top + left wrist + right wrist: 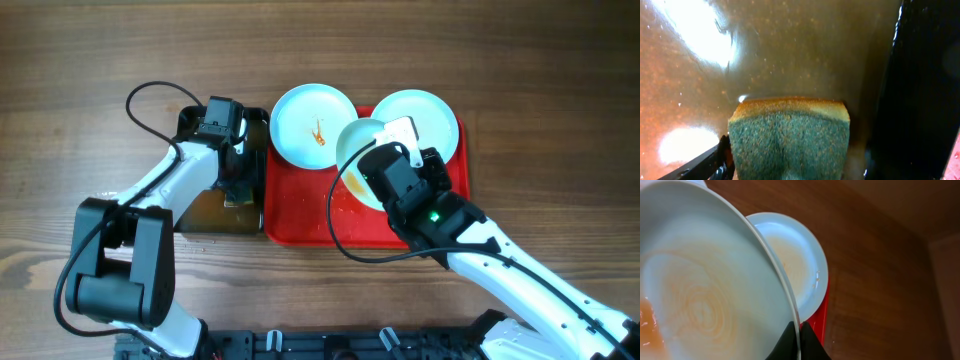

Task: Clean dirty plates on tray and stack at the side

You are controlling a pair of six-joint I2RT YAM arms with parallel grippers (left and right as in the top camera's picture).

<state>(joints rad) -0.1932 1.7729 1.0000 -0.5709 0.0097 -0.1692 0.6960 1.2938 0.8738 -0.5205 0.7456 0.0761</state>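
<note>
A brown wood-grain table (80, 120) carries everything around me. Beneath my right gripper (800, 342) the red tray (300, 215) lies flat on the boards. Under my left gripper (237, 185) the black tub (205, 215) of brownish liquid also sits flat on the table, just beside the tray's near edge, seemingly touching it. Wood grain shows beyond both grippers on the outer sides

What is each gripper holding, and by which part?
Right gripper: a dirty plate, pinched at its rim. Left gripper: a sponge, gripped at its near end.
</note>
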